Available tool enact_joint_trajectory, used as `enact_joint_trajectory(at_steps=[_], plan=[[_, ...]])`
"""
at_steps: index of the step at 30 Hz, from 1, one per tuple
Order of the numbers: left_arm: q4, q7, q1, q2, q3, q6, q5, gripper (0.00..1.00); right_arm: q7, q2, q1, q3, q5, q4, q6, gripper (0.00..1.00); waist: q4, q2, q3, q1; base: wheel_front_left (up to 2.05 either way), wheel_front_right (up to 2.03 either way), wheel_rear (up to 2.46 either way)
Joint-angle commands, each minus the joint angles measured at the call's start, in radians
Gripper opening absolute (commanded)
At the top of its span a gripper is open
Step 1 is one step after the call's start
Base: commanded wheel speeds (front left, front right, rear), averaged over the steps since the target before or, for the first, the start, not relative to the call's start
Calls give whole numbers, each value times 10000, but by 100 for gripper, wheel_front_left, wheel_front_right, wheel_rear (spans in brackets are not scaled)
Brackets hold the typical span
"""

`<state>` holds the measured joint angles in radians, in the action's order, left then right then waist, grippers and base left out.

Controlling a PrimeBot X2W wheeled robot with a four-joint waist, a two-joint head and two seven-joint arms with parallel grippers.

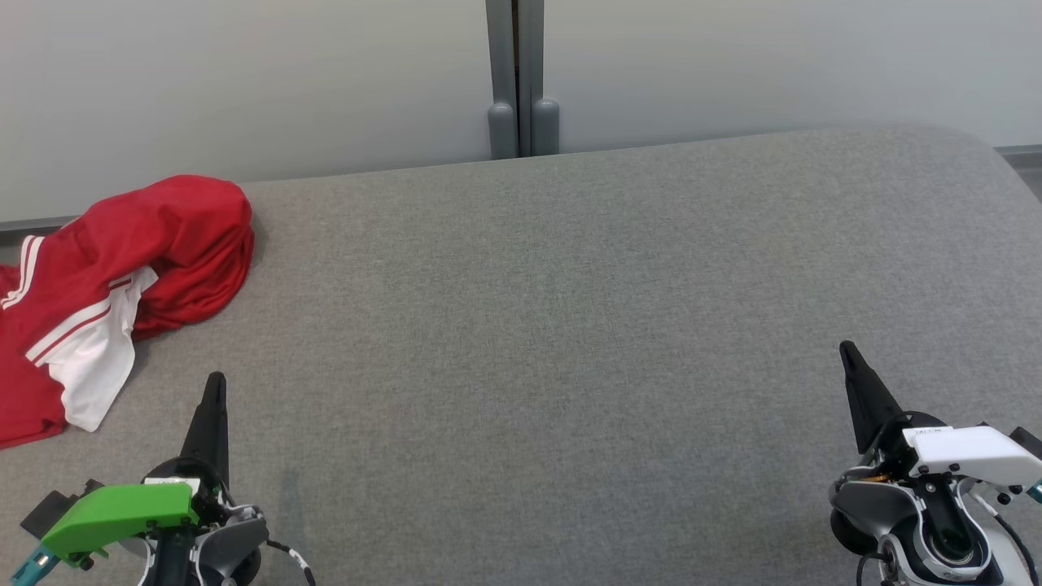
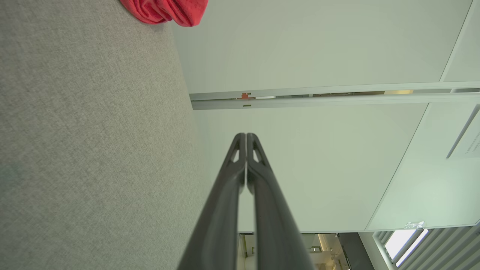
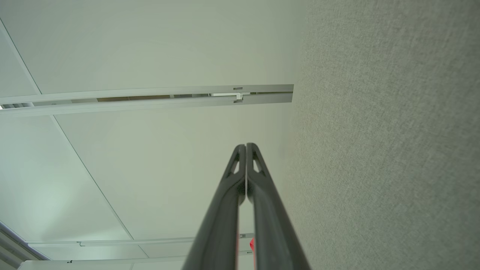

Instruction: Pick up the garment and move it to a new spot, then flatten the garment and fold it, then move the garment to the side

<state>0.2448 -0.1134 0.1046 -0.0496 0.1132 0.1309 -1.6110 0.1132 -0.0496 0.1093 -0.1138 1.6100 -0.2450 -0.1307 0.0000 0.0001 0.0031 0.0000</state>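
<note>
The garment [image 1: 106, 301], red with a white panel and white stripes, lies crumpled at the left edge of the head view, in the upper-left part of the grey table [image 1: 570, 325]. Part of it runs out of the frame on the left. Its rounded red bulge sits near the table's far edge, just below the pale wall [image 1: 244, 81].

The left gripper [image 1: 216, 381] is at the lower left of the head view and points up the frame. Its tip is just right of the garment's white panel and lower in the frame, apart from the cloth. In the left wrist view its two dark fingers [image 2: 225, 210] are pressed together at the tips with nothing between them, and a red fold of the garment shows at the top edge, left of centre.

The right gripper [image 1: 847, 350] is at the lower right of the head view, well apart from the garment, over bare table. In the right wrist view its fingers [image 3: 225, 217] meet at the tips too, holding nothing.

A grey post [image 1: 521, 81] splits the wall at top centre.
</note>
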Motion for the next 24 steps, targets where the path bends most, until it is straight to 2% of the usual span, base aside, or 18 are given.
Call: enact_joint_trajectory(at_steps=[1,24], plan=[[-15,-4,138,-90,20,31,40,0,-4,-38,-106,9,21,55,-9,0,0,-1,0,0,0,0,0],[-15,-4,138,-90,20,32,40,0,-4,-38,-106,9,21,55,-7,0,0,-1,0,0,0,0,0]])
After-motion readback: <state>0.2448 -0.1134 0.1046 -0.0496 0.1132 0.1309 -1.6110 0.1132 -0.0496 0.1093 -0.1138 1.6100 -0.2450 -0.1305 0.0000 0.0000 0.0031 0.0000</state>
